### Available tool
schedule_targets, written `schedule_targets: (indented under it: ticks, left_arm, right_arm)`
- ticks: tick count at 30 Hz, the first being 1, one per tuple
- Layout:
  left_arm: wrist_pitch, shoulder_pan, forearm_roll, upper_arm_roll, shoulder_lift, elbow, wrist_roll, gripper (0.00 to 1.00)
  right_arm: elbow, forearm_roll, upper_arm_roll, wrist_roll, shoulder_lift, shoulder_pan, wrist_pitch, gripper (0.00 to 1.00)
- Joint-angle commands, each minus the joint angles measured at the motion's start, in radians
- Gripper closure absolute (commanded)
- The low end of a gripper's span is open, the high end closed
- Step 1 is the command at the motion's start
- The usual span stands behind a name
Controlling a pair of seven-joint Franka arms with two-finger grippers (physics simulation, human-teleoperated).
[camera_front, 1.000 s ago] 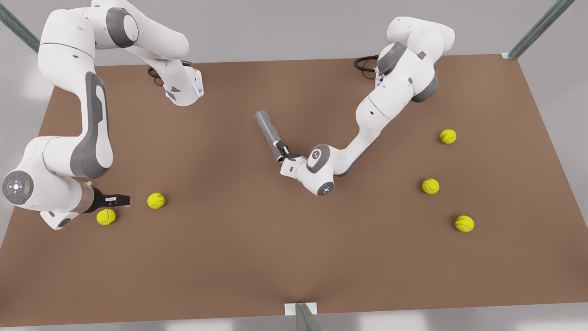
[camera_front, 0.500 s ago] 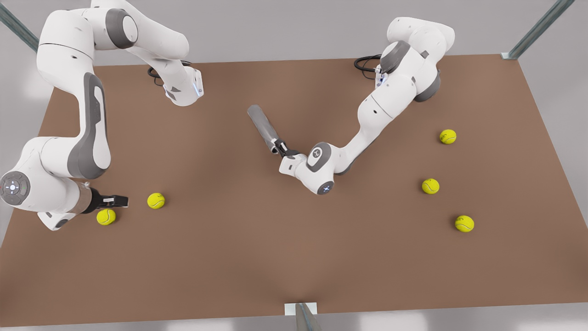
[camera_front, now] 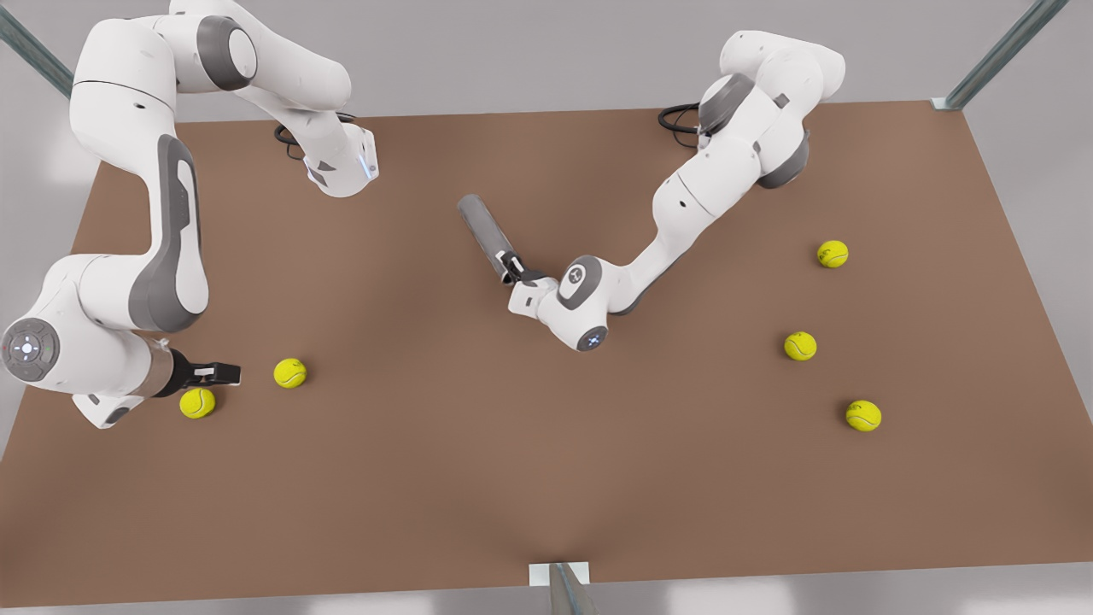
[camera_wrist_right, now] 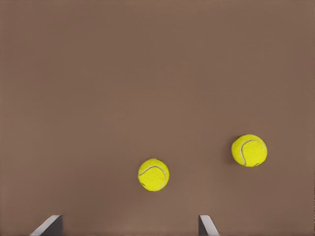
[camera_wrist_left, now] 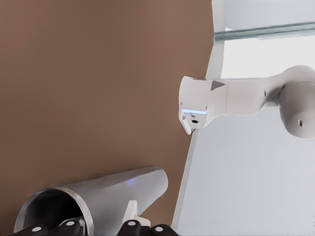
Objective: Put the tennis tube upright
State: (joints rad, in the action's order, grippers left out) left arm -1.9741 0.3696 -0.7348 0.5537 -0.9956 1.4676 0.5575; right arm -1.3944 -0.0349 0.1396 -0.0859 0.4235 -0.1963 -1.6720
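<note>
Grey tube (camera_front: 485, 234), clamped at its hollow end by left gripper (camera_front: 515, 272), has been raised mid-frame; right gripper (camera_front: 224, 372) waits wide at lower left.

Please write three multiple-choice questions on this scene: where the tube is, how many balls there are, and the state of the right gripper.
1. Where is the tube?
A. Near the table's middle, in the left gripper.
B. On the floor.
C. At the table's near edge.

2. How many balls lie on the table?
A. Three.
B. Five.
C. Seven.

3. The right gripper is:
A. shut on a ball.
B. shut on the tube.
C. open.

Key:
1 A, the left gripper clamps its hollow end.
2 B, two at the front view's left and three at its right.
3 C, its fingers stand apart above two balls.
</note>
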Motion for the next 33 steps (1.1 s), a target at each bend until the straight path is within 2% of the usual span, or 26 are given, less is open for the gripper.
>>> schedule_targets:
  ticks: [1, 4, 15, 20, 25, 30, 33]
  left_arm:
    - [0.0, 0.0, -0.003, 0.0, 0.0, 0.002, -0.007, 0.64]
    - [0.0, -0.003, -0.003, 0.0, 0.009, 0.008, -0.042, 0.78]
    - [0.0, -0.029, -0.005, 0.002, 0.046, 0.05, -0.093, 0.79]
    - [0.011, -0.049, -0.037, 0.038, 0.055, 0.05, -0.159, 0.79]
    - [0.015, -0.086, -0.04, 0.095, 0.06, 0.048, -0.234, 0.79]
    - [0.044, -0.213, -0.037, 0.229, 0.083, 0.045, -0.384, 0.79]
    - [0.052, -0.251, -0.037, 0.253, 0.135, 0.048, -0.472, 0.79]
  right_arm:
    - [0.0, 0.0, 0.0, 0.0, 0.0, 0.0, 0.0, 0.0]
    - [0.0, 0.001, 0.0, 0.0, 0.0, 0.0, 0.0, 0.0]
    - [0.0, 0.0, 0.0, 0.0, 0.0, -0.002, 0.0, 0.0]
    - [0.0, 0.0, 0.0, 0.0, 0.005, 0.003, 0.0, 0.0]
    - [0.0, 0.0, 0.0, 0.0, 0.005, 0.002, 0.002, 0.0]
    - [0.0, 0.0, 0.0, -0.002, 0.005, 0.002, 0.002, 0.0]
    - [0.0, 0.0, 0.0, -0.002, 0.005, 0.002, 0.002, 0.0]
